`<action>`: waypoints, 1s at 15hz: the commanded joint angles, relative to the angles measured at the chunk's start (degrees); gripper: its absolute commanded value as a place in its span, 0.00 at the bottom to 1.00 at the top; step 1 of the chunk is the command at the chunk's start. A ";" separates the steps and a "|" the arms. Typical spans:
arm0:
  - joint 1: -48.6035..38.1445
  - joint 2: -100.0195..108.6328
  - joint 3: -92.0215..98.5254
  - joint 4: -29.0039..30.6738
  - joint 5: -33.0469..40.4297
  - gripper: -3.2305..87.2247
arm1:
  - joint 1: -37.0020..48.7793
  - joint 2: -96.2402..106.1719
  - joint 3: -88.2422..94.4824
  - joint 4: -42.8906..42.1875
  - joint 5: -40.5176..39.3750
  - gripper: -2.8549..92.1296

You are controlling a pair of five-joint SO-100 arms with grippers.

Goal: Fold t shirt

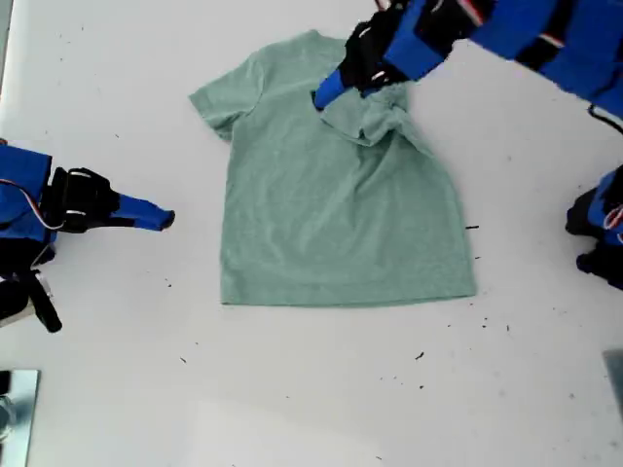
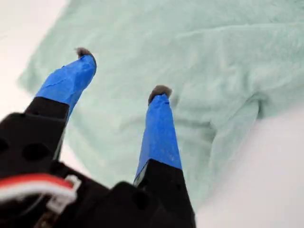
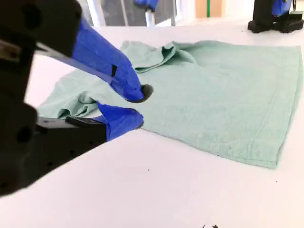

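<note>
Crumpled sleeve fold (image 1: pixel 375 119) atop t shirt (image 1: pixel 331 224)

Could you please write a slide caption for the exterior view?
First gripper open over the shirt's folded-in sleeve; second gripper off the cloth.

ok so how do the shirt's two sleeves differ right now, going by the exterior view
In the exterior view the left sleeve lies flat, sticking out from the t shirt; the right sleeve is folded inward over the chest. The left one is smooth; the right one is bunched. Both are plain green.
</note>
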 commanded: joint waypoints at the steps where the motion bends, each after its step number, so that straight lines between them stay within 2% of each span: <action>1: -1.32 0.26 0.35 0.00 -0.18 0.08 | -2.20 25.31 23.47 1.85 4.75 0.27; 3: -1.76 0.26 0.35 0.00 -0.18 0.06 | -2.55 48.16 64.95 -11.69 11.16 0.22; 4: -1.85 0.26 0.35 0.00 -0.18 0.04 | -2.64 60.91 84.11 -18.98 14.15 0.12; 5: -1.93 0.26 0.35 0.00 -0.09 0.03 | -2.72 73.83 99.49 -22.59 16.96 0.09; 6: -2.11 0.26 0.35 0.00 0.00 0.03 | -3.43 85.78 110.13 -22.32 18.98 0.06; 7: -2.11 0.26 0.44 0.00 0.18 0.03 | -3.87 97.65 117.07 -17.75 21.01 0.06; 8: -2.37 0.26 0.44 -0.09 0.18 0.03 | -3.69 112.24 123.13 -9.23 21.36 0.06; 10: -2.64 0.18 0.62 -0.26 0.88 0.03 | -3.52 112.06 123.05 -9.23 20.57 0.06; 12: -7.12 -1.93 -5.36 0.00 0.79 0.03 | -3.34 111.97 123.22 -9.23 20.83 0.06; 14: -14.50 -27.16 -26.54 -0.35 6.33 0.03 | -3.52 111.97 123.22 -9.23 21.27 0.06; 15: -18.37 -43.07 -41.22 1.32 12.57 0.03 | -3.52 111.97 123.22 -9.23 21.36 0.06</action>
